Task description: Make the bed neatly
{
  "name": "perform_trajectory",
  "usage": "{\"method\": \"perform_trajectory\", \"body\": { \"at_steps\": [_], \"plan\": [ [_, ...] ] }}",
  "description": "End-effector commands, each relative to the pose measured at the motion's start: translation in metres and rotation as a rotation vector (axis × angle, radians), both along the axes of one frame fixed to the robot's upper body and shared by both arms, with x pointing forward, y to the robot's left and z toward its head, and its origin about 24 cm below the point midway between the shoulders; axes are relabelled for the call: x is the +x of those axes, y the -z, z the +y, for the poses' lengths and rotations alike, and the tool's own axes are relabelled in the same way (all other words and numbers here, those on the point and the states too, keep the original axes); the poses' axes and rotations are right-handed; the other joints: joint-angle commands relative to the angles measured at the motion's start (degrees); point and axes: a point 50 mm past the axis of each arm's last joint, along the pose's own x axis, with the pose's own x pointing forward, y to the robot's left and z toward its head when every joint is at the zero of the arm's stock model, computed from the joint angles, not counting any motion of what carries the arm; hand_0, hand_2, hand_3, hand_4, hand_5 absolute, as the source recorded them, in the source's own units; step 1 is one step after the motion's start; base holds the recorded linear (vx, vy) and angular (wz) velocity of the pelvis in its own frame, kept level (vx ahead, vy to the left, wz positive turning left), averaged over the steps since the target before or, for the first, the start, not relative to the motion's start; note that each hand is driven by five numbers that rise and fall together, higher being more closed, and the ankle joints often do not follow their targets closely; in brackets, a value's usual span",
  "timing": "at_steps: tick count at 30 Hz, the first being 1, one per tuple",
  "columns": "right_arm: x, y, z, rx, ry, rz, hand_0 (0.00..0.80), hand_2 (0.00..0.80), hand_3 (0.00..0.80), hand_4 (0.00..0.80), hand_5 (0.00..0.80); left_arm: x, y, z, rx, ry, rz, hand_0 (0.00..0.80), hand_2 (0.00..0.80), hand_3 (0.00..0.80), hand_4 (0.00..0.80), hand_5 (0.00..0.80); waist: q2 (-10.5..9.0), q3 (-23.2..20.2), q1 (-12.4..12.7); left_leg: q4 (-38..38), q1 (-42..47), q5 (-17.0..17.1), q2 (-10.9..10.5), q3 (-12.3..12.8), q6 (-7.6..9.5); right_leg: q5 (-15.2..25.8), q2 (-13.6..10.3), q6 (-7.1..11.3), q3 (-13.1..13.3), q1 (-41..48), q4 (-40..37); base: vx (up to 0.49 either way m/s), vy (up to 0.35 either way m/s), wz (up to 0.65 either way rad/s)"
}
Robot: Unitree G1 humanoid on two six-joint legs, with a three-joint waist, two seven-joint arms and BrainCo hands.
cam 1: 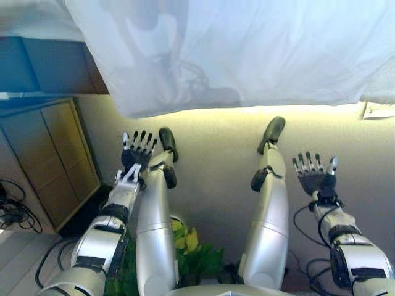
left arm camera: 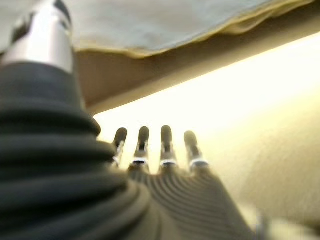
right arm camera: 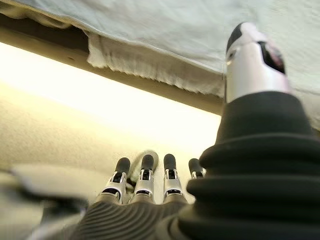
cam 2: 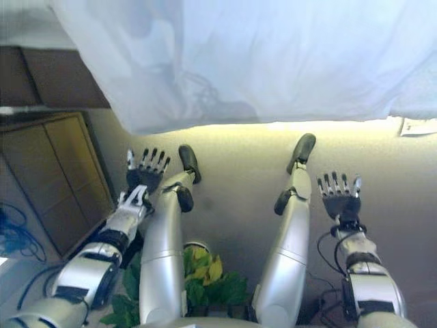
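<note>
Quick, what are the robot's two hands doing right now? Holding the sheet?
Left hand: open, fingers straight, holding nothing, below the white sheet.
Right hand: open, fingers straight, holding nothing.

- white bedsheet [cam 1: 259,49]: thin matt cloth, lightly creased
- floor [cam 1: 216,160]: beige carpet, rough matt
- cabinet [cam 1: 58,160]: wood panels, smooth, slight sheen

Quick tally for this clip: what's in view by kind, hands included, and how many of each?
Robot hands: 2, the left hand and the right hand, both open and holding nothing
White bed cover: 1, its edge hanging over the bed's side
Wooden cabinet: 1
Green plant: 1
Total: 5
</note>
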Motion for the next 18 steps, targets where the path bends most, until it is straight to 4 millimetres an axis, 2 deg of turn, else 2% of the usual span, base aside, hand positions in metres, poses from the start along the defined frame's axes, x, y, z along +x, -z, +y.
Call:
{"method": "perform_trajectory", "body": {
  "at_steps": [1, 5, 14, 18],
  "plan": [
    [-0.050, 0.004, -0.043, -0.054, 0.112, 0.033, 0.000, 0.000, 0.000, 0.000, 0.000, -0.024, 0.020, 0.018, 0.039, -0.032, 0.048, 0.000, 0.000, 0.000, 0.000, 0.000, 4.07, -0.2, -1.2, -10.5, 5.5, 11.2, 3.6, -1.9, -5.02, 1.4, -2.8, 2.16, 1.2, 3.8, 0.6, 0.000, 0.000, 0.00],
    [-0.076, 0.019, -0.046, -0.039, 0.148, 0.090, 0.000, 0.000, 0.000, 0.000, 0.000, -0.045, 0.035, 0.032, 0.034, -0.060, 0.119, 0.000, 0.000, 0.000, 0.000, 0.000, 3.54, -0.2, -1.5, -14.1, 13.4, 11.7, 3.9, -0.7, -5.32, 1.6, -3.0, 2.33, -0.4, 11.4, -1.9, 0.030, -0.012, 0.01],
    [-0.105, 0.039, -0.036, 0.021, 0.165, 0.074, 0.000, 0.000, 0.000, 0.000, 0.000, -0.065, 0.042, 0.051, 0.026, -0.100, 0.129, 0.000, 0.000, 0.000, 0.000, 0.000, 0.66, -0.2, -1.2, -21.2, 32.1, 12.0, 4.4, 0.3, -5.04, 0.3, -2.1, 2.15, -3.8, 30.3, -5.4, 0.070, -0.100, 0.01],
    [-0.110, 0.048, -0.022, -0.078, 0.072, 0.096, 0.000, 0.000, 0.000, 0.000, 0.000, -0.071, 0.045, 0.049, 0.133, -0.074, 0.139, 0.000, 0.000, 0.000, 0.000, 0.000, -0.36, -4.8, -0.4, -26.3, 39.0, 12.4, 5.1, 0.7, -5.08, -0.3, -0.9, 2.31, -5.6, 37.3, -8.7, 0.130, -0.159, 0.04]
  ]
}}
